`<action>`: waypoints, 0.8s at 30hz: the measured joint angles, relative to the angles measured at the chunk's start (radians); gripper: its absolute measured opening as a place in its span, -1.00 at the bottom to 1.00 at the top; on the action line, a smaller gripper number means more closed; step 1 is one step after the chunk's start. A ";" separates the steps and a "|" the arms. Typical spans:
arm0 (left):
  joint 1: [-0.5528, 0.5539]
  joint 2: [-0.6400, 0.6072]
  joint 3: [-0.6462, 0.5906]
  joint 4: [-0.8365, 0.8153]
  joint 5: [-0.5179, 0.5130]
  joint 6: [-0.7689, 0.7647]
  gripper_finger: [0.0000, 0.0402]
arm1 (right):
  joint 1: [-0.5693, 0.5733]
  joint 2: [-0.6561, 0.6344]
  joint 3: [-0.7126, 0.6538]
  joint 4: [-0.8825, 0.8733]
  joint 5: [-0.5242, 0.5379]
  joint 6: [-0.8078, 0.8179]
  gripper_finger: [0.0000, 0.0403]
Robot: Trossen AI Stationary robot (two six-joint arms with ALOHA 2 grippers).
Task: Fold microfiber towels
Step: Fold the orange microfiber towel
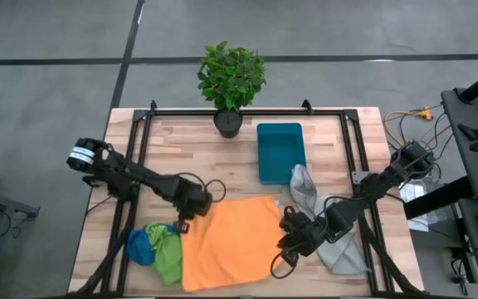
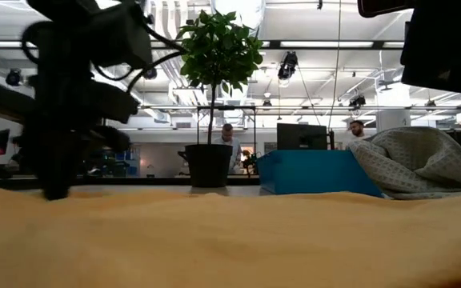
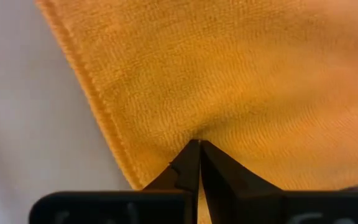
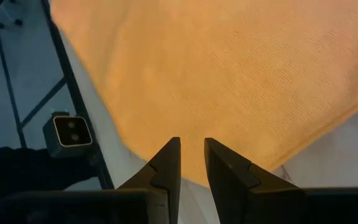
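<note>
1. Left gripper (image 3: 199, 144) is pinched fully closed on the orange towel (image 1: 226, 241), just inside its hemmed edge.
2. Right gripper (image 4: 191, 144) hovers over that towel's opposite edge, jaws slightly parted, holding nothing.
3. Orange towel lies flat at the table's (image 1: 338, 149) front centre.
4. Expect light, limp, non-slippery cloth; grasp at corners.

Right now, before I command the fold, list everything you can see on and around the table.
orange towel: one, orange, spread flat at front centre
green towel: one, lime, bunched at front left
blue towel: one, blue, bunched beside the green towel
grey towel: one, pale grey, crumpled at right
bin: one, teal, behind the orange towel
plant: one, green, black pot, back edge
people: two, far background of low view
left gripper: shut on the orange towel's left edge
right gripper: fingers slightly apart at the orange towel's right edge
</note>
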 joint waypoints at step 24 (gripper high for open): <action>0.246 -0.307 0.006 -0.107 -0.222 0.213 -1.00 | 0.013 0.192 0.040 0.229 -0.008 -0.329 -0.66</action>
